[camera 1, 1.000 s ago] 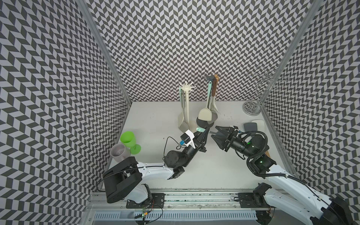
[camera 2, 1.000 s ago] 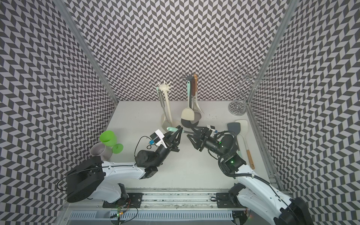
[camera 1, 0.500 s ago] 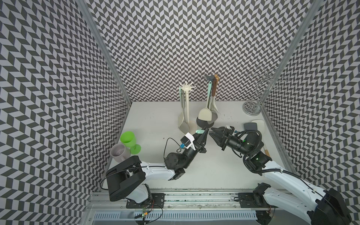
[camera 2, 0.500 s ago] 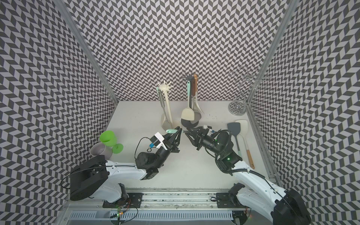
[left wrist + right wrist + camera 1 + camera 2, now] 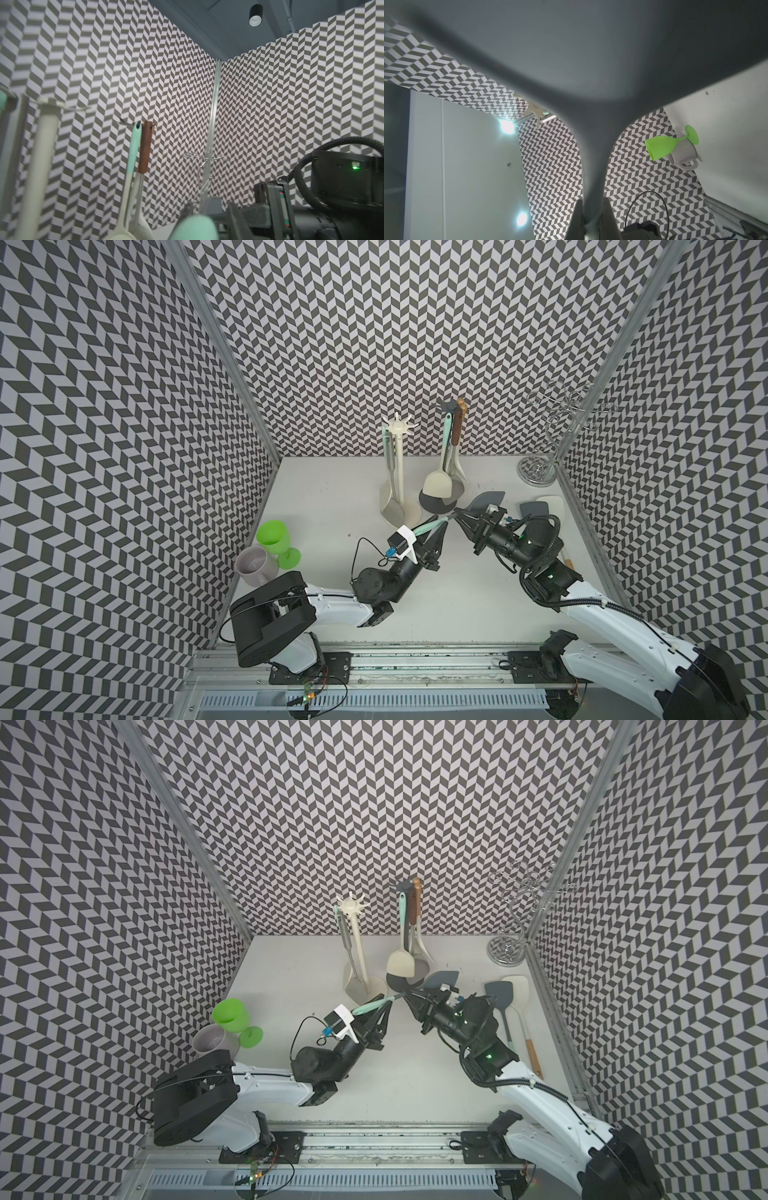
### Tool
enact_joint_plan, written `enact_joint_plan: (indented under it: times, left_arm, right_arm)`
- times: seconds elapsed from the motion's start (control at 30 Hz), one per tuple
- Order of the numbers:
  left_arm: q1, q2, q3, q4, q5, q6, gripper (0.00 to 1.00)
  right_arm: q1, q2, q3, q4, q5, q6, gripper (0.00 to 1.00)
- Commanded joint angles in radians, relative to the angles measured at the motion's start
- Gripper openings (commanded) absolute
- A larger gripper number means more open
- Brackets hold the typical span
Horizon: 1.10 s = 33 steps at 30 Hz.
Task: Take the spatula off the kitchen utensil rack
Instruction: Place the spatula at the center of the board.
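Step in hand: we judge this a handover of the spatula (image 5: 453,515) from the left hand (image 5: 437,533) to the right hand (image 5: 462,517), in mid-air, off the rack.
Spatula: mint handle, grey blade; it hangs above the tabletop (image 5: 332,489), in front of the grey utensil rack (image 5: 449,435) and clear of its hooks.
Right hand: clamped narrow on the grey neck below the blade, plain in the right wrist view (image 5: 591,218).
Left hand: its fingers stand parted around the mint handle in both top views (image 5: 381,1011); we cannot tell whether they touch it.
Beside the rack: a cream spatula (image 5: 436,489) hangs on it; a cream rack (image 5: 398,464) stands just to its side.
Next move: we judge the left hand must back away along the handle without nudging it, and the right hand must carry the spatula away from the rack and lay it down.
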Motion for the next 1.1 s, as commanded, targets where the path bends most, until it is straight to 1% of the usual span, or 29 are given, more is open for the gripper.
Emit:
enact_joint_plan:
  times: [0.0,0.07,0.1,0.17,0.23,0.27,0.37,0.5,0.6,0.7,0.83,0.93,1.07]
  left_arm:
    - [0.0,-0.036,-0.012,-0.016,0.032,-0.101,0.63]
    - [0.009,-0.1,-0.014,-0.152,0.06,-0.172,0.79]
    - [0.009,-0.13,-0.013,-0.215,0.066,-0.194,0.84]
    - [0.013,-0.199,-0.018,-0.365,0.069,-0.25,0.92]
    - [0.023,-0.262,-0.021,-0.506,0.076,-0.308,0.97]
    - [0.031,-0.297,-0.022,-0.592,0.075,-0.339,0.99]
    - [0.07,-0.389,-0.006,-0.839,0.088,-0.434,0.99]
    - [0.151,-0.456,0.003,-1.03,0.162,-0.526,0.99]
    - [0.199,-0.464,0.02,-1.099,0.218,-0.537,0.99]
    - [0.206,-0.461,0.016,-1.119,0.213,-0.513,0.99]
    - [0.217,-0.477,-0.017,-1.113,0.216,-0.501,0.99]
    - [0.232,-0.48,-0.019,-1.126,0.223,-0.497,0.99]
    - [0.247,-0.474,-0.014,-1.147,0.227,-0.479,0.99]
  right_arm:
    - [-0.007,-0.064,0.038,-0.036,0.143,-0.091,0.0]
    - [-0.026,-0.092,0.057,-0.131,0.216,-0.151,0.0]
    - [-0.043,-0.104,0.062,-0.159,0.237,-0.185,0.0]
    - [-0.087,-0.123,0.083,-0.245,0.26,-0.273,0.0]
    - [-0.125,-0.136,0.1,-0.315,0.274,-0.37,0.0]
    - [-0.146,-0.142,0.108,-0.347,0.277,-0.419,0.0]
    - [-0.212,-0.147,0.122,-0.414,0.269,-0.576,0.0]
    - [-0.273,-0.143,0.135,-0.467,0.269,-0.863,0.0]
    - [-0.293,-0.129,0.126,-0.499,0.275,-1.061,0.0]
    - [-0.311,-0.119,0.094,-0.511,0.262,-1.2,0.0]
    - [-0.318,-0.106,0.046,-0.495,0.223,-1.309,0.0]
    - [-0.321,-0.094,0.038,-0.504,0.204,-1.38,0.0]
    - [-0.325,-0.088,0.027,-0.514,0.185,-1.432,0.0]
